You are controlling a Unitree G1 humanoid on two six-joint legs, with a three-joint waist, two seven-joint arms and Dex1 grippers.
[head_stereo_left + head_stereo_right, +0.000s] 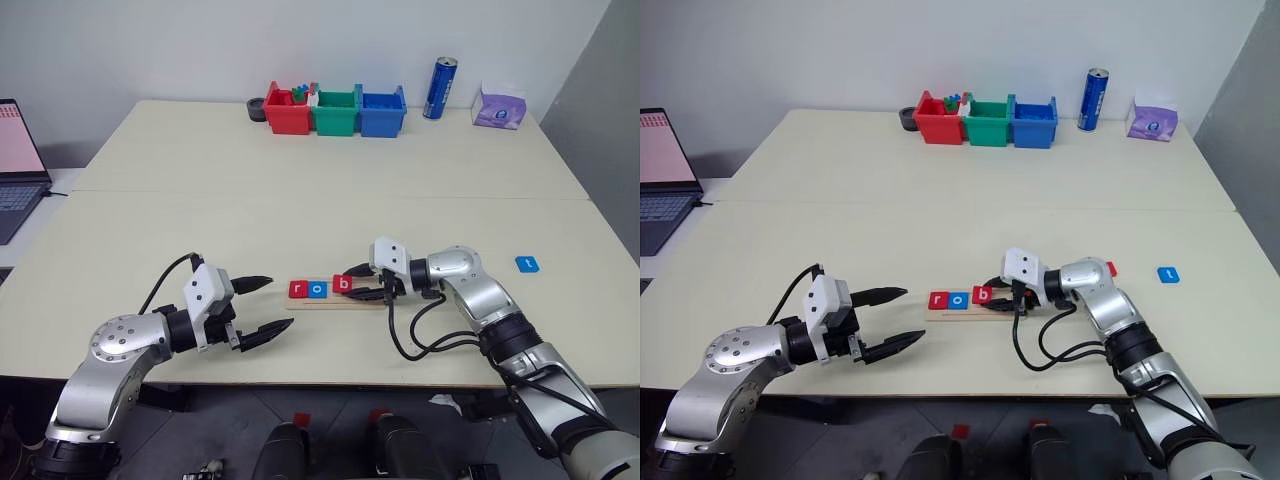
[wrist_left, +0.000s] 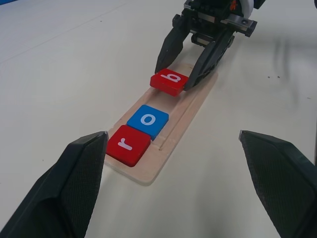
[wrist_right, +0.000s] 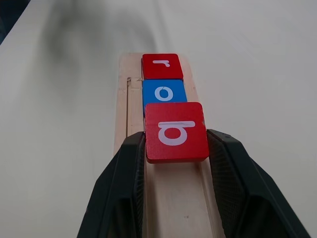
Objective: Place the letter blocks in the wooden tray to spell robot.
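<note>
Near the front edge of the table (image 1: 330,190), about midway along it, lies the wooden tray (image 2: 184,119), lengthwise along that edge; my right gripper (image 3: 173,148) reaches in from the tray's right end, its two black fingers (image 3: 121,183) pressed against opposite sides of the red "b" block (image 3: 175,131), which it holds over the groove, just beside the blue "o" block (image 3: 164,93); whether the "b" rests on the wood or sits slightly above it I cannot tell; beyond the "o", at the tray's left end, sits the red "r" block (image 3: 161,66), touching its neighbour; the tray to the right of the "b" is bare wood; my left gripper (image 1: 262,305) hovers to the left of the tray, pointing toward it, its fingers spread wide with nothing between them; a blue "t" block (image 1: 527,264) lies flat well apart toward the right edge of the table; at the back edge stand a red bin (image 1: 286,110), a green bin (image 1: 336,112) and a blue bin (image 1: 382,113) in a row, with a blue can (image 1: 440,88) and a purple tissue pack (image 1: 499,107) further toward the right back corner; a laptop (image 1: 18,165) sits off the left side.
</note>
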